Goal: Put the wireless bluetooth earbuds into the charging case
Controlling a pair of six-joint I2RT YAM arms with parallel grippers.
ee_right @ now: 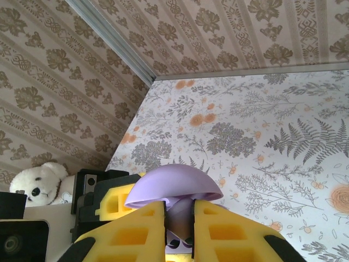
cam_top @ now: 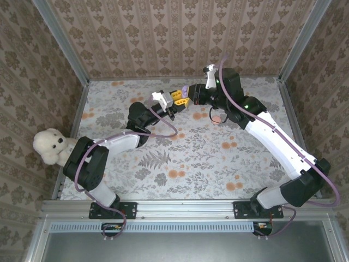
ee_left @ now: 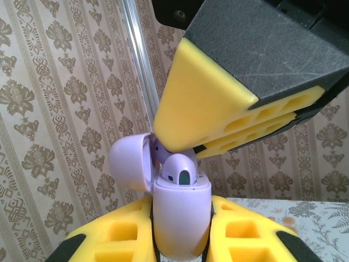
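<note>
My left gripper (ee_left: 181, 215) is shut on the lilac charging case (ee_left: 181, 196), held upright above the table with its lid (ee_left: 129, 162) swung open to the left. One lilac earbud (ee_left: 180, 170) sits in the case, its top sticking out. My right gripper (ee_right: 179, 218) comes down on the case mouth from above, part open around a second lilac earbud (ee_right: 182, 215) just under the lid (ee_right: 174, 188). Its yellow fingers (ee_left: 207, 103) touch the case opening. In the top view both grippers, left (cam_top: 175, 101) and right (cam_top: 188, 94), meet at the table's far middle.
A white teddy bear (cam_top: 52, 144) sits at the table's left edge, also in the right wrist view (ee_right: 38, 185). Patterned walls and metal corner posts (cam_top: 61, 41) enclose the floral table (cam_top: 180, 164).
</note>
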